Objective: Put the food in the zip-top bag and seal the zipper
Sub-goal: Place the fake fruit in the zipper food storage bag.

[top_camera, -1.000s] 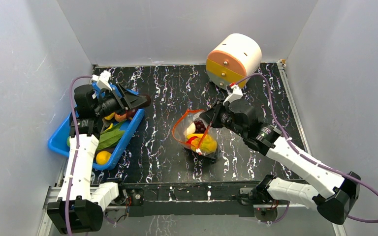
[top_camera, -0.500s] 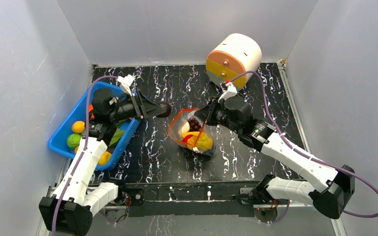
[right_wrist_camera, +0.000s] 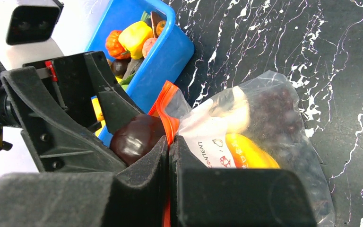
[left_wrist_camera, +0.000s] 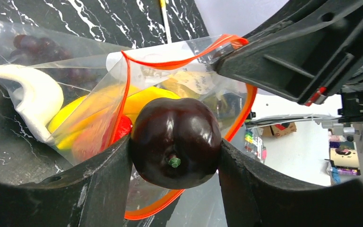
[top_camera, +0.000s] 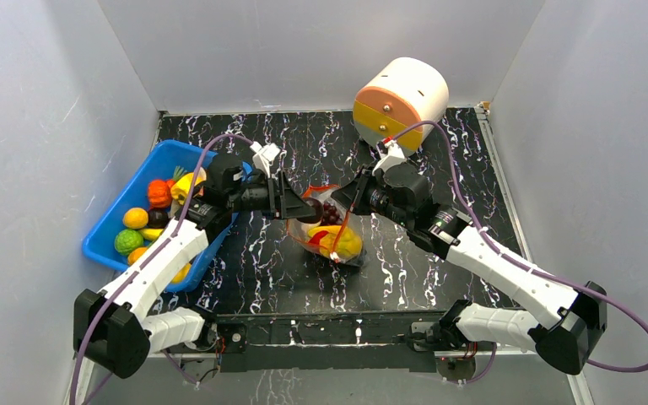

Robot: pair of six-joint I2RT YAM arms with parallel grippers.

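Observation:
The zip-top bag (top_camera: 350, 253) lies mid-table with its mouth open to the left. It holds purple grapes (top_camera: 332, 212), a yellow piece (top_camera: 343, 244), a red piece and a white piece (left_wrist_camera: 28, 92). My left gripper (top_camera: 310, 207) is shut on a dark purple round fruit (left_wrist_camera: 176, 141) and holds it right at the bag's mouth, in front of the orange-red zipper (left_wrist_camera: 124, 85). My right gripper (right_wrist_camera: 169, 147) is shut on the zipper strip (right_wrist_camera: 168, 101) and holds the upper edge of the mouth up. The dark fruit (right_wrist_camera: 133, 136) sits just left of that edge.
A blue bin (top_camera: 105, 245) with several toy fruits and vegetables stands at the left edge, also in the right wrist view (right_wrist_camera: 168, 52). A round cream and orange container (top_camera: 401, 99) stands at the back right. Grey walls enclose the table.
My left arm has swung right from over the blue bin to the bag's mouth, carrying the dark fruit. My right gripper has kept its hold on the zipper and barely moved the mouth.

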